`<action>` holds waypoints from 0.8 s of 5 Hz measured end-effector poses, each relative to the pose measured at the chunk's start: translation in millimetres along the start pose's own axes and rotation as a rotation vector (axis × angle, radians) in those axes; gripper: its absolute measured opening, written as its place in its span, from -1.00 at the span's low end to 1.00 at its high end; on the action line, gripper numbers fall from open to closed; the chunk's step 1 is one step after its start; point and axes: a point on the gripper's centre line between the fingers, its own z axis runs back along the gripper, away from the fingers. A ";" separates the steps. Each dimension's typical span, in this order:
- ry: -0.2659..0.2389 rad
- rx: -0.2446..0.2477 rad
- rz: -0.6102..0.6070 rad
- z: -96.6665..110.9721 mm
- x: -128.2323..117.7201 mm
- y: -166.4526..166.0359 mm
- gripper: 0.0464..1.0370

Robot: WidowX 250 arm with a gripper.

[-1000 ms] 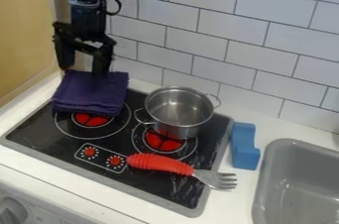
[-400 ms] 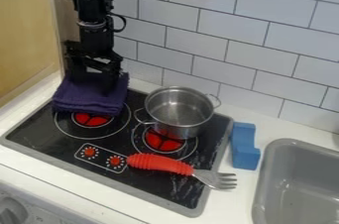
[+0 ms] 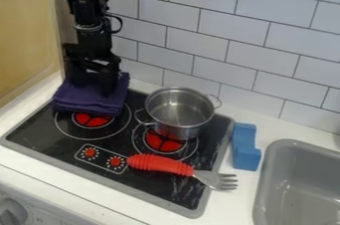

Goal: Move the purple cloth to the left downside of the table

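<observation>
One folded purple cloth lay directly beneath the end effector, at the far-left corner of the black stovetop, its near edge by a red burner mark. The end effector pointed down, fingers wide, tips at the cloth's rear part; whether they touched it, we could not tell. To its right as viewed stood the metal pot; nearer the camera and rightward lay the red-handled fork. Wood panelling rose close on its left.

We judged the grasp to be the step in hand, with the carry to the lower left not yet done.

Risks, our reckoning: a shallow close could have caught only the upper folds, letting the stack open or slide apart. Pressing too low risked jamming the tips on the hard surface. A low drag toward the camera could have rucked the cloth, and a rightward swing could have knocked the pot.
</observation>
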 end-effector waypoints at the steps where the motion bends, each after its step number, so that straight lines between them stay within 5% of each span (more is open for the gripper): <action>1: 0.014 0.006 -0.001 -3.2 -12.0 -2.7 0.92; 4: 0.021 0.016 0.000 -4.5 -50.1 -13.7 0.92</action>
